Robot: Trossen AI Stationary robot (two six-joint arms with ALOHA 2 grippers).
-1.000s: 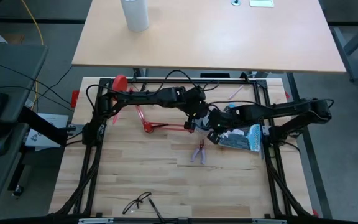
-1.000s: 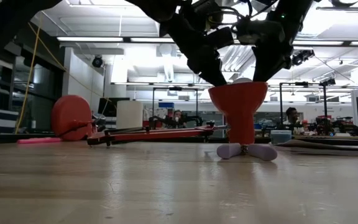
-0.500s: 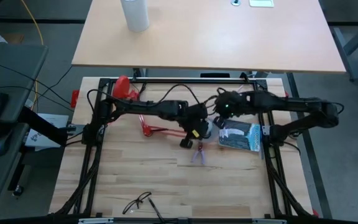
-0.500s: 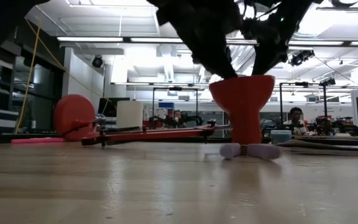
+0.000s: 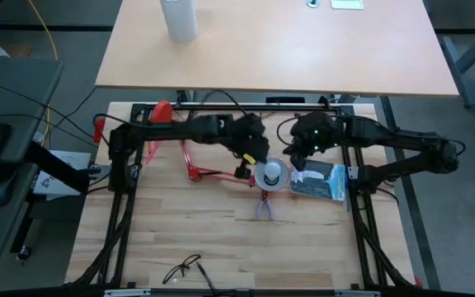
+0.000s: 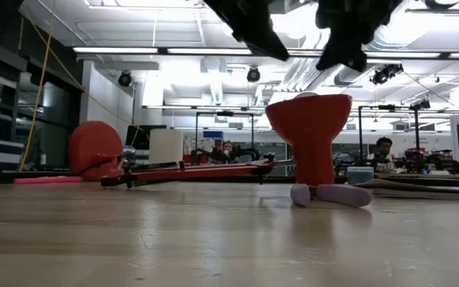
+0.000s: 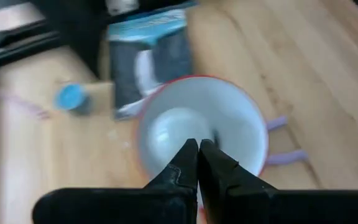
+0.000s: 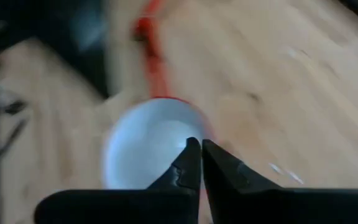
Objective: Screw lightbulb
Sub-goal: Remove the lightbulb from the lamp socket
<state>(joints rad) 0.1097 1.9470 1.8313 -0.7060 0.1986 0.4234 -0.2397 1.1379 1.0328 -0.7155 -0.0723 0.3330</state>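
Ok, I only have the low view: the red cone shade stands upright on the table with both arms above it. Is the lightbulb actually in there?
Observer: Yes. The left wrist view looks down into the shade, and the lightbulb sits at its bottom.
Operator: Is the left claw carrying anything?
Observer: No. The left claw is shut with nothing between its fingers, above the shade.
Operator: And the right one?
Observer: The right claw is shut and empty too, above the shade's rim.
Operator: What's the pale purple thing at the shade's foot?
Observer: From above, it is a small purple two-handled tool lying flat on the wood.
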